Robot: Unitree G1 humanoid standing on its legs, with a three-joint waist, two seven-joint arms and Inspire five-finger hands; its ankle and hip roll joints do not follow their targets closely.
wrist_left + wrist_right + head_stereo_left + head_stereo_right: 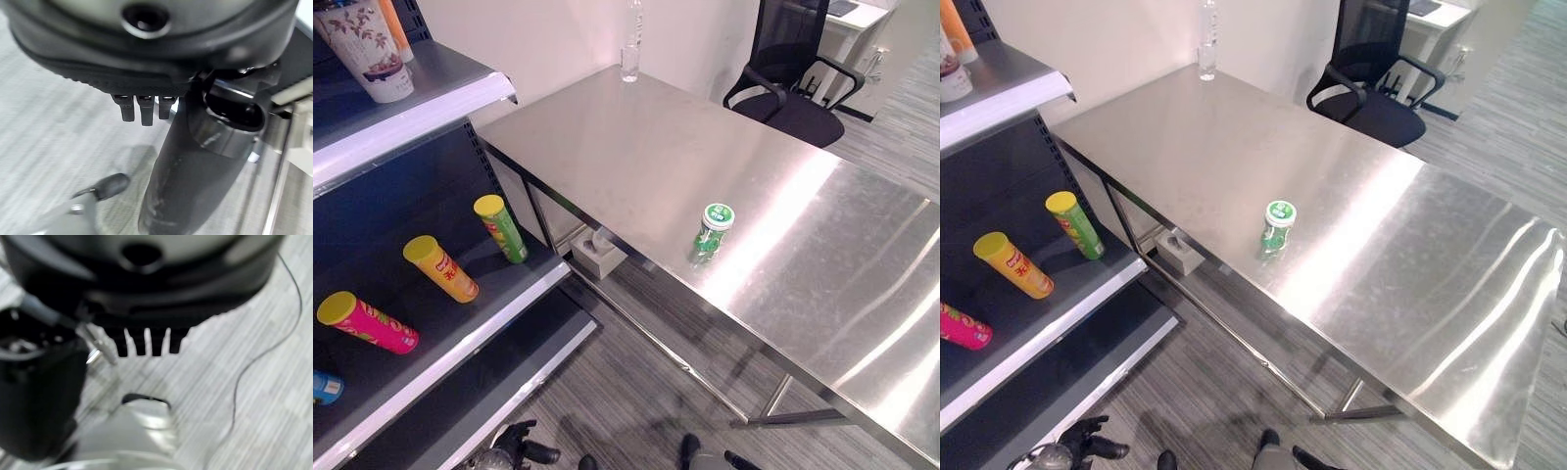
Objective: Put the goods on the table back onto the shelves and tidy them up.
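Observation:
A small green bottle with a green-and-white cap (712, 233) stands upright near the front edge of the steel table (636, 147). On the dark middle shelf (460, 323) to the left, a green can (501, 227), a yellow can (440, 267) and a pink can (368, 322) stand upright. My left hand (514, 446) hangs low over the floor, below the shelf, far from the bottle. In the left wrist view its fingers (142, 110) are straight and hold nothing. My right hand's fingers (146, 345) also hang straight over the floor, empty.
A white patterned cup (370, 49) stands on the upper shelf. A clear bottle (630, 49) stands at the table's far end. A black office chair (793, 78) is behind the table, and a small white box (597, 253) sits under it. A blue item (325, 387) stands at the shelf's left end.

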